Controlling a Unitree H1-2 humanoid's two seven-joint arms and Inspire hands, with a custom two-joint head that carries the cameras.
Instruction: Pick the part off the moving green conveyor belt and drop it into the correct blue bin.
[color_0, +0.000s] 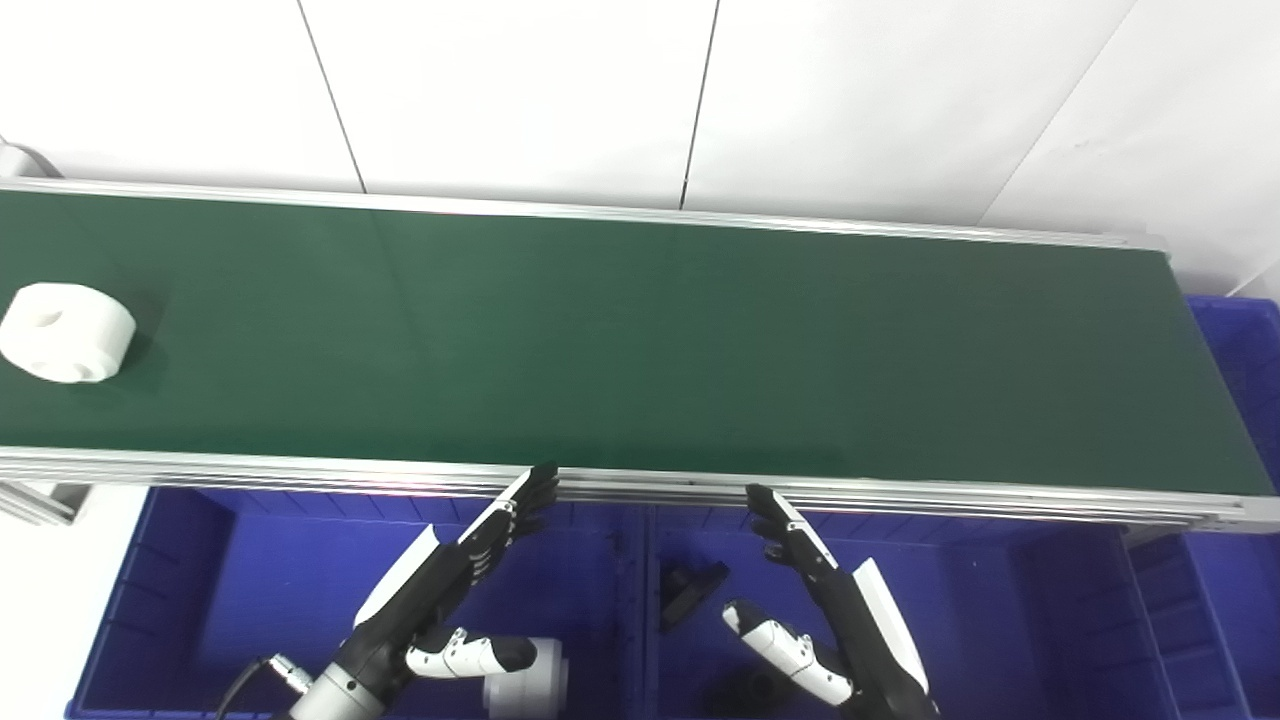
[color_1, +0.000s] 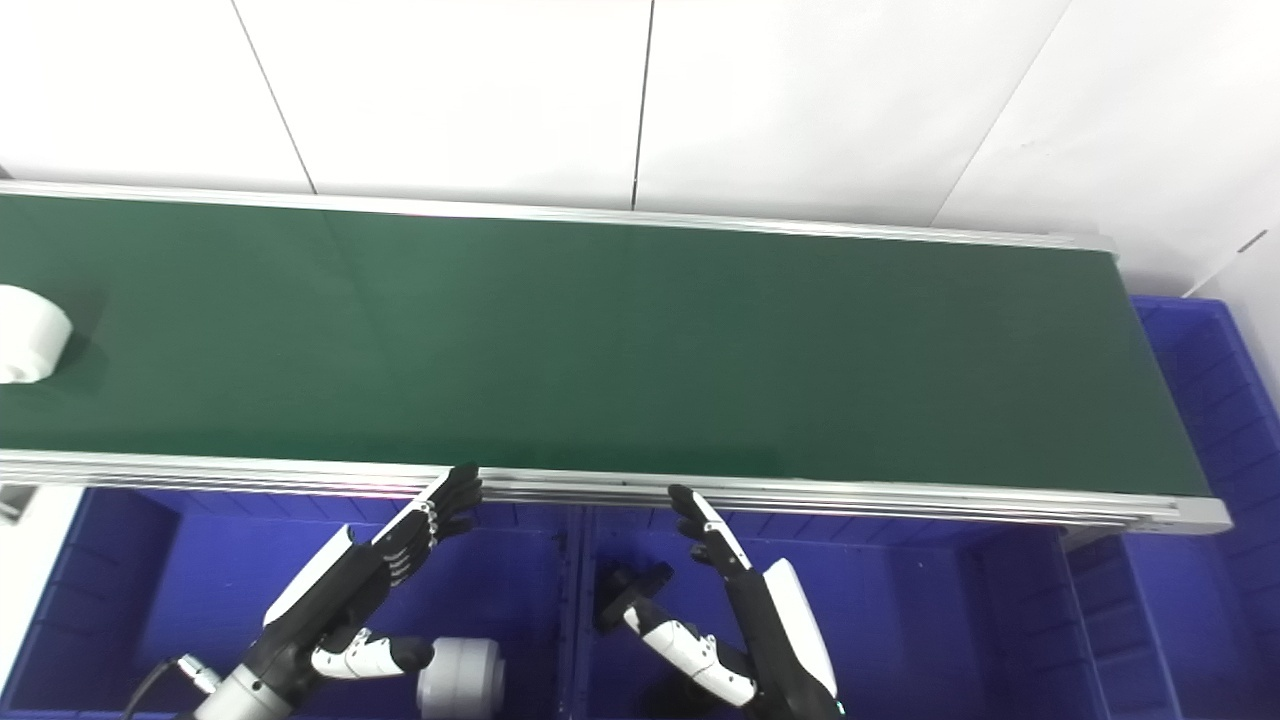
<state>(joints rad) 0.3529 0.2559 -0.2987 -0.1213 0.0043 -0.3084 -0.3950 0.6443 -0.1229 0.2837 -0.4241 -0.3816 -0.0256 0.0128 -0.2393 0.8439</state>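
Left eye view showed a white part (color_0: 66, 332) at the far-left end of the green conveyor belt (color_0: 640, 340) — well apart from both hands, nearer the left hand (color_0: 455, 570). Lay flat, no clear long axis. Left hand and right hand (color_0: 815, 590) released, fingers spread, holding nothing, over the blue bins. Left bin (color_0: 200, 580) held a white cylinder (color_0: 530, 680); middle bin (color_0: 1000, 600) held dark parts (color_0: 692, 590).
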